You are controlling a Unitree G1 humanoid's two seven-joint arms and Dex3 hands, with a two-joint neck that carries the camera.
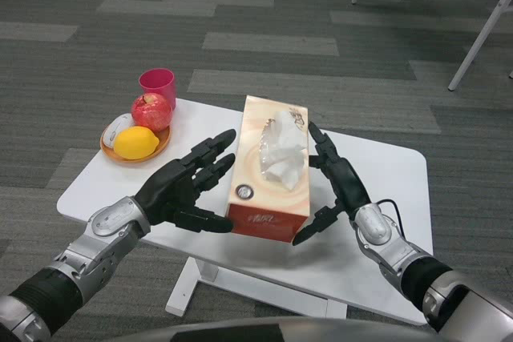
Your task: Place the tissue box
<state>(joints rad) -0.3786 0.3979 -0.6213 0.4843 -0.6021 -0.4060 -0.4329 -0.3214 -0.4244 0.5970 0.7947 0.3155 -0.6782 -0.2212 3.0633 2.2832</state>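
Note:
The tissue box (pixel 268 167), orange and cream with white tissue poking from its top slot, is held lengthwise just above the middle of the white table (pixel 377 174). My left hand (pixel 188 186) lies just left of it, fingers stretched toward its side and the thumb tip at its near left corner. On the box's other side, my right hand (pixel 341 182) has its fingers extended along the right edge and its thumb by the near right corner. Both palms stay off the box, but the two hands hold it between their fingers and thumbs.
An orange plate (pixel 120 152) at the table's far left carries a red apple (pixel 151 110), a yellow lemon (pixel 136 142) and a white object. A pink cup (pixel 157 83) stands behind it. White table legs (pixel 481 34) rise at the far right on the carpet.

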